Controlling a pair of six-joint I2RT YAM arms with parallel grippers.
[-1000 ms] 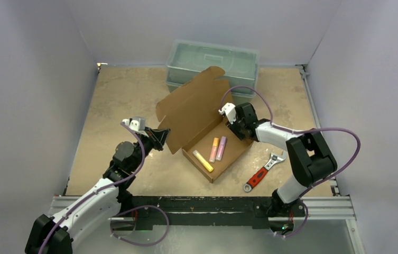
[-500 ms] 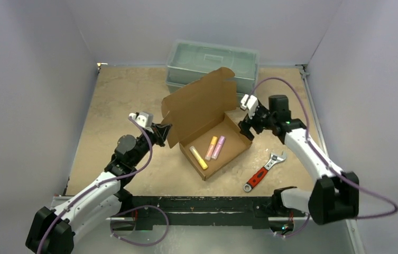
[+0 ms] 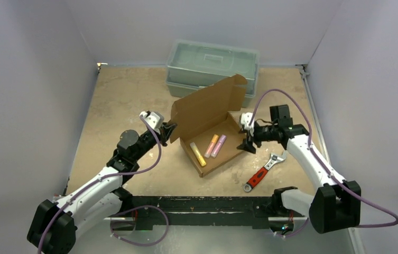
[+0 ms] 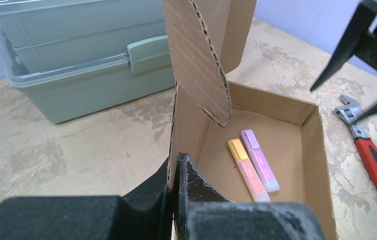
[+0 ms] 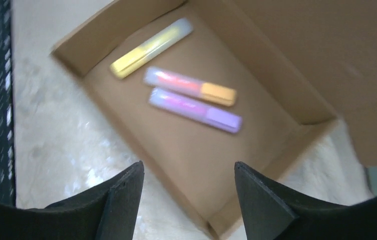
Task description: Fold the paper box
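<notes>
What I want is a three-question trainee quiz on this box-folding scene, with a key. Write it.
1. True or false: the right gripper is clamped on the paper box.
2. How many highlighters lie inside the box? A) two B) three C) four
3. Name the tool lying on the table to the right of the box.

Key:
1. False. Its jaws stand open and hold nothing.
2. B.
3. The red-handled wrench.
</notes>
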